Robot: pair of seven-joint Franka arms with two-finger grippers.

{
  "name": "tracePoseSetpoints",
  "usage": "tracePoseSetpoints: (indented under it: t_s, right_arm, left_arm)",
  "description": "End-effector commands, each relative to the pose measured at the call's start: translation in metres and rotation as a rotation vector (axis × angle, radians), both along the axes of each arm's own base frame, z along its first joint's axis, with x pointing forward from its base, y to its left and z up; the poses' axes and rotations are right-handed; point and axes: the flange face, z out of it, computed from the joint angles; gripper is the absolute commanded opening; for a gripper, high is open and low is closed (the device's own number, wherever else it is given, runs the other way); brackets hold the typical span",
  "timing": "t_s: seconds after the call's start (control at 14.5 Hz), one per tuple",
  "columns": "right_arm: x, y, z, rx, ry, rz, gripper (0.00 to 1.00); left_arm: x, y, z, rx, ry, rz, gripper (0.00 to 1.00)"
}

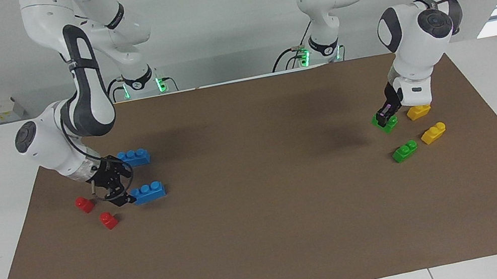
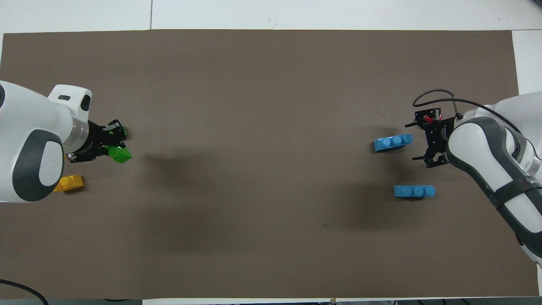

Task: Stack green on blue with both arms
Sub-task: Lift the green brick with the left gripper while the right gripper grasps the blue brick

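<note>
Two grippers are at work at the two ends of the brown mat (image 1: 266,238). The left gripper (image 1: 386,116) is clamped on a green brick (image 1: 385,123), which is carried well clear of the mat, over the spot beside the yellow brick (image 1: 419,111) nearest the robots. In the overhead view the held green brick (image 2: 120,154) shows at the gripper's tip. A second green brick (image 1: 404,151) and a second yellow brick (image 1: 433,132) lie on the mat farther from the robots.

The right gripper (image 1: 115,189) is spread wide and held low at the end of a blue brick (image 1: 148,192), still a little above it and not touching. Nothing is gripped by it. The other blue brick (image 1: 133,157) lies nearer to the robots, and two red bricks (image 1: 84,204) (image 1: 109,220) lie beside the gripper toward the right arm's end of the table.

The step in hand is judged to be the lift of the green brick and the grasp of the blue. The green brick should be kept fully clear as it is carried inward, so that the yellow neighbour is not clipped. The blue brick should be taken across its narrow sides, low enough that its three studs are left uncovered and level for the mating. The red bricks should be kept clear of the open fingers.
</note>
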Motion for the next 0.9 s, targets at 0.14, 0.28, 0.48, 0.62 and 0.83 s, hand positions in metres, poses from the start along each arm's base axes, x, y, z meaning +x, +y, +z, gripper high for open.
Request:
tracePoseSetpoints:
  t_s: [0.14,0.28,0.48,0.62,0.83]
  right_arm:
    - [0.003,0.003,-0.024,0.007,-0.022,-0.032,1.00]
    - [0.005,0.010,-0.027,0.000,-0.034,-0.025,1.00]
    - [0.006,0.009,-0.035,-0.005,-0.035,-0.023,1.00]
    - [0.006,0.009,-0.035,-0.005,-0.038,-0.014,0.98]
    - [0.007,0.004,-0.034,0.009,-0.045,-0.025,0.91]
  left_arm:
    - [-0.001,-0.030,0.015,-0.019,0.014,0.220,0.00]
    - [-0.003,-0.044,0.016,-0.017,0.015,0.273,0.00]
    - [-0.004,-0.051,0.016,-0.016,0.014,0.316,0.00]
    - [-0.006,-0.058,0.016,-0.015,0.015,0.336,0.00]
    - [-0.008,-0.069,0.016,-0.013,0.015,0.416,0.00]
